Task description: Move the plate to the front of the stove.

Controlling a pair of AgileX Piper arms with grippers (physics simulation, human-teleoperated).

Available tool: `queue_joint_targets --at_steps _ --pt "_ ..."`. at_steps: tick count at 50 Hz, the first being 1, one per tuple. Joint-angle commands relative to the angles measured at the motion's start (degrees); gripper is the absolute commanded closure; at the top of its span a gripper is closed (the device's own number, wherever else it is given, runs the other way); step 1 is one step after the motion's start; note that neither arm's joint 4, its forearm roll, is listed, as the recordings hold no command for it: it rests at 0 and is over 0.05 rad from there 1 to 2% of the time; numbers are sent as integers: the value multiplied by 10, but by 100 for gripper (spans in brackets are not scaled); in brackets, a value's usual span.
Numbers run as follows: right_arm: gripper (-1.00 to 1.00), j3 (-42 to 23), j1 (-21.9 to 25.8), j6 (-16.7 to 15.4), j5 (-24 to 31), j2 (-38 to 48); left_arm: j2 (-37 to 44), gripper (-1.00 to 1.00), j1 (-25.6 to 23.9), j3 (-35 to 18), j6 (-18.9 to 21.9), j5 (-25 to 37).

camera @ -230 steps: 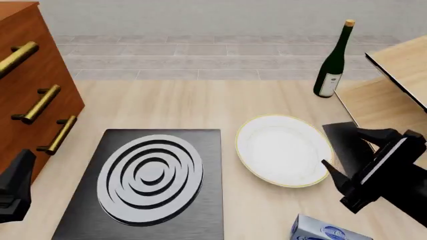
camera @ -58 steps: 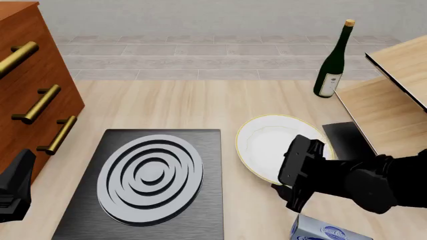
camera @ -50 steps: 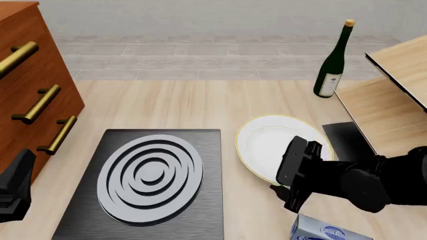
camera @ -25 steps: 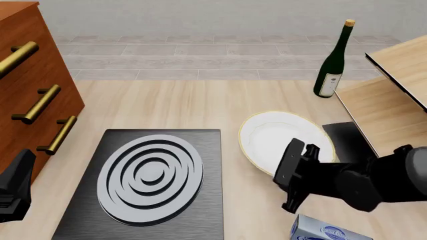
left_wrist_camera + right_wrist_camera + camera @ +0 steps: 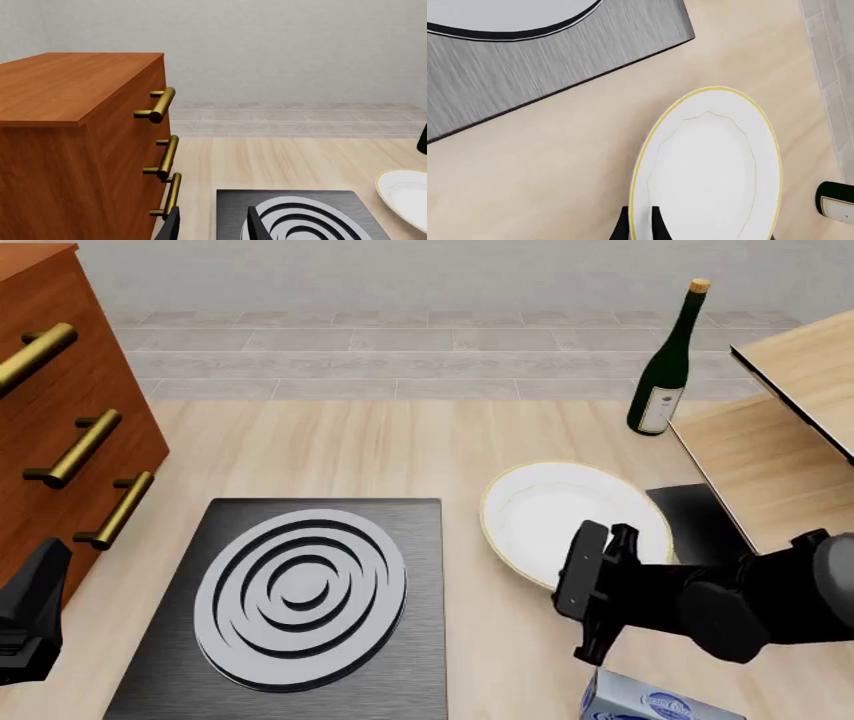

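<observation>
Since the frame approx. 0.5 s earlier, the plate has hardly moved in the front view; vs. approx. 1 s earlier the shift is clearer, and the near rim looks raised off the table. Judgement: plate is gripped and at the start of the lift/carry; transfer to the front of the stove is not yet made.

Right gripper: in the right wrist view the two fingers stand nearly closed, one on each side of the plate's gold rim, i.e. pinching the rim edge nearest the arm. Plate position: on/just above the table, right of the stove, near but apart from its right edge, next to the small black mat.

Left gripper: fingertips parted, nothing between them, parked near the dresser at the stove's left side.

Hidden / unclear:
- Front view: right arm covers the plate's near rim and the grip point.
- Whether the far rim touches the table: cannot tell.
- Wrist view: fingers cut off at frame edge.
- Blue-white box and wine bottle: box partly out of frame.
</observation>
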Motion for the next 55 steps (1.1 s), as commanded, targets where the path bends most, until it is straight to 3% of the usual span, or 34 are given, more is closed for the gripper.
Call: queue_joint_targets --at_steps 1,4,16,55 --pt "100 23 -30 -32 -25 -11 0 -100 0 0 0 0" --pt "100 9 -27 -34 11 -39 0 -100 0 0 0 0" --pt "100 4 -17 -48 29 -73 0 -100 0 0 0 0" --pt "100 5 -26 -162 32 -160 0 -100 0 0 0 0"
